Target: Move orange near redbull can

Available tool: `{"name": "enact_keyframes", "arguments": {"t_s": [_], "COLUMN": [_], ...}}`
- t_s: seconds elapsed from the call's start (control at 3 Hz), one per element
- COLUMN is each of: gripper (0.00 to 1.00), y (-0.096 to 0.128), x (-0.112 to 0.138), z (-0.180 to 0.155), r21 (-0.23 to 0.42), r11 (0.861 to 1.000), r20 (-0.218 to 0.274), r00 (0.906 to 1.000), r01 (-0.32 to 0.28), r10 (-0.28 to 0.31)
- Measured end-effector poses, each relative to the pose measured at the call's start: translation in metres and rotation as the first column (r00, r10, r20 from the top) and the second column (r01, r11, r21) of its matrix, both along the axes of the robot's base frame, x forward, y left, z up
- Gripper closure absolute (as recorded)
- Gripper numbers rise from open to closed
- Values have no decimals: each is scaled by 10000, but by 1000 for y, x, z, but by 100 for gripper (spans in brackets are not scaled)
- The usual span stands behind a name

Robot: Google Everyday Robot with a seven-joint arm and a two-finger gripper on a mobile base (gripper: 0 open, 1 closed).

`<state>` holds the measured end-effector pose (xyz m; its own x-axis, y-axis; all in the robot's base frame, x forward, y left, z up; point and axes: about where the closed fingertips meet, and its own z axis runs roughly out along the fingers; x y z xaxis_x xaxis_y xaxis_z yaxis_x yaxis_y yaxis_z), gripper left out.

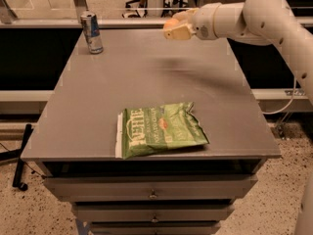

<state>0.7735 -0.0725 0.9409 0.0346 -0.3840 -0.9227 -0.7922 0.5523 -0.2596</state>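
The orange (170, 22) is off the table, held in the air above the far edge of the grey table (146, 82), right of centre; only part of its surface shows between the pale fingers. The gripper (173, 28) is closed around it, jaws narrowed onto the fruit, and points left toward the far-left corner. The white arm (254, 13) reaches in from the right side, its elbow high at the upper right. A soft shadow (190, 71) lies on the tabletop beneath the gripper and arm. The redbull can (92, 32) stands upright at the far-left corner of the table, well apart from the orange, with bare tabletop between them. A green chip bag (161, 131) lies flat near the front edge, roughly centred, apart from both the can and the gripper; its printed face is up and its left end shows a white seam. Below the tabletop, drawer fronts (151, 192) with small metal pulls are stacked. A thin cable (288, 99) hangs to the right of the table over the speckled floor.
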Motion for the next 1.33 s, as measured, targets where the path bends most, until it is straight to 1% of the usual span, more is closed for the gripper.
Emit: {"name": "enact_keyframes", "arguments": {"t_s": [0.33, 0.67, 1.0, 1.33], "gripper": [100, 100, 100, 100], "y": [24, 45, 79, 123], "x": [9, 21, 27, 21], "z": [-10, -16, -16, -7], "r21": [-156, -154, 56, 329], "r11": [9998, 9997, 9997, 9931], "r20": [-194, -344, -479, -411], "r00": [9997, 9992, 9986, 9926], "r01": [157, 206, -239, -1130], "r10": [-160, -212, 242, 1143]}}
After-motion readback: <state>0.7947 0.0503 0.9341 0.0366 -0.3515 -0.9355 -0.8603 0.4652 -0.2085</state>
